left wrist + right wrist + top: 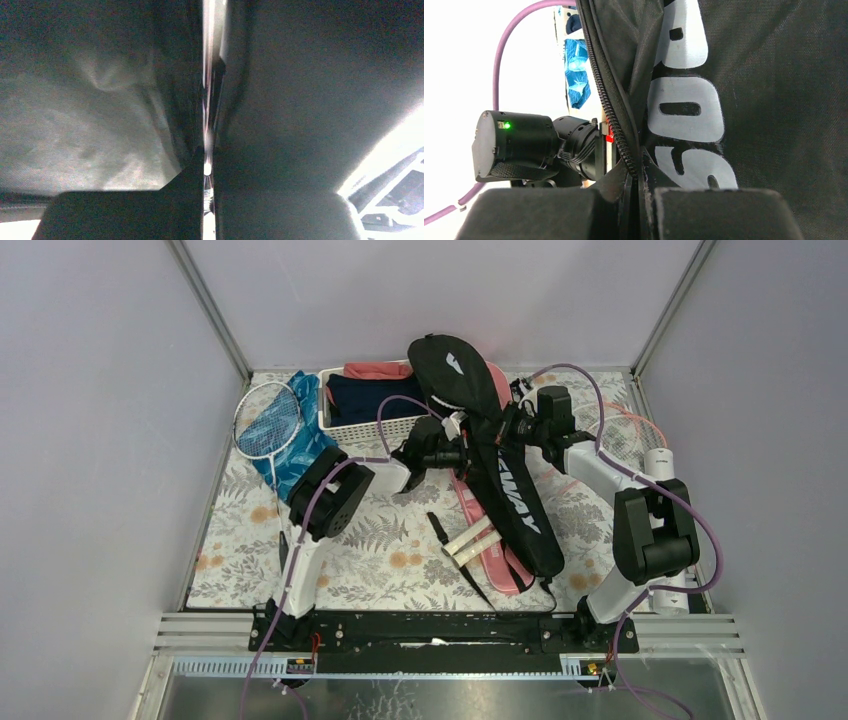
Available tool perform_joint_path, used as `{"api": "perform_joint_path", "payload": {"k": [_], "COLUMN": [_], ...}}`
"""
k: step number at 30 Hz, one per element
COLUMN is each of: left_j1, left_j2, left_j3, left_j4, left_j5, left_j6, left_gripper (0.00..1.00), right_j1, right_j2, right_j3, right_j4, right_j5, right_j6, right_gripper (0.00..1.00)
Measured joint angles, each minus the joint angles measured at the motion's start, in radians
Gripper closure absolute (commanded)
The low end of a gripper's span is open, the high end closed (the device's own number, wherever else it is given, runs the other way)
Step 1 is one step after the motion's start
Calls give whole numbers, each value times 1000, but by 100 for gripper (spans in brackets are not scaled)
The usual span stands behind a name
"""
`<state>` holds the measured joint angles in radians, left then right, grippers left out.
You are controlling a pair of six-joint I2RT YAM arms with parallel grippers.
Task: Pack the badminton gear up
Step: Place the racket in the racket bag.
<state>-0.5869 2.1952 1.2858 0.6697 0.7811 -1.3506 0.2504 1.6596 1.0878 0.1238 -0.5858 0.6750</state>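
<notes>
The black "CROSSWAY" bag (pixel 505 480) runs from the back centre towards the front, its head end raised. It lies over the pink bag (pixel 488 565). My left gripper (pixel 462 445) is shut on the black bag's left edge; in the left wrist view its jaws (pixel 207 172) are pressed together with dark fabric (pixel 310 100) close around. My right gripper (pixel 508 425) is shut on the zipper edge (pixel 616 115) of the same bag (pixel 774 100), jaws (pixel 639 175) closed. White racket handles (pixel 470 540) and a black handle (pixel 440 530) stick out beside the bags. A white-framed racket (pixel 268 418) lies far left.
A white slatted basket (pixel 365 427) with navy and red clothes stands at the back. A blue cloth (pixel 300 450) lies under the left racket. A long white shuttlecock tube (pixel 662 462) lies along the right edge behind the right arm.
</notes>
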Motion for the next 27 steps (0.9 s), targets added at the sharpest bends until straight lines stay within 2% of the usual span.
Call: {"api": "perform_joint_path", "payload": {"k": [9,12,15,18,22,27], "left_j1": [-2,-1,2,9,31,66], "left_j2": [57,64,63,63,33,-97], "left_j3": [5,5,8,11,11,11], "left_j4": [77,85,77,40,-37,-197], "left_j5": [21,19,23,39,74,109], "left_j6": [-10,-10,18,69,185,391], "left_gripper": [82,71,55,44,37,30], "right_j1": [-1,-2,-4,-18,-27,-48], "right_j2": [0,0,0,0,-6,-35], "right_j3": [-25,-25,-24,-8,14,15], "right_j4": [32,15,-13,-47,-105,-158], "right_j5": [0,-3,-2,-8,25,87], "right_j6": [41,32,13,-5,-52,-103], "right_gripper": [100,100,100,100,100,100]}}
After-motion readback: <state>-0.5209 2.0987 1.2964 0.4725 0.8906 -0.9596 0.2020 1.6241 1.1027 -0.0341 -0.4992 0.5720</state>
